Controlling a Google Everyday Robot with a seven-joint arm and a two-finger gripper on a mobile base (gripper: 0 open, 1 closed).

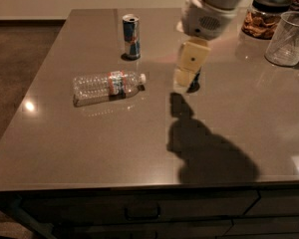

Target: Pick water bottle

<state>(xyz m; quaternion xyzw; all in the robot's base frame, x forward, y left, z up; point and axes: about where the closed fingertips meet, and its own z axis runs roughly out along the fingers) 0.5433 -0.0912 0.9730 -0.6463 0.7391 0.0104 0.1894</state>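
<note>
The water bottle (107, 85) is clear ribbed plastic with a white cap and a red-and-white label band. It lies on its side on the brown table (114, 143), left of centre, cap pointing right. My gripper (186, 77) hangs above the table to the right of the bottle's cap, a short gap from it. It hides most of the dark blue soda can behind it.
A slim silver-blue can (131, 36) stands upright behind the bottle. A glass jar with a black lid (265, 15) and a clear plastic cup (289, 38) stand at the back right. The table's front edge has drawers below it.
</note>
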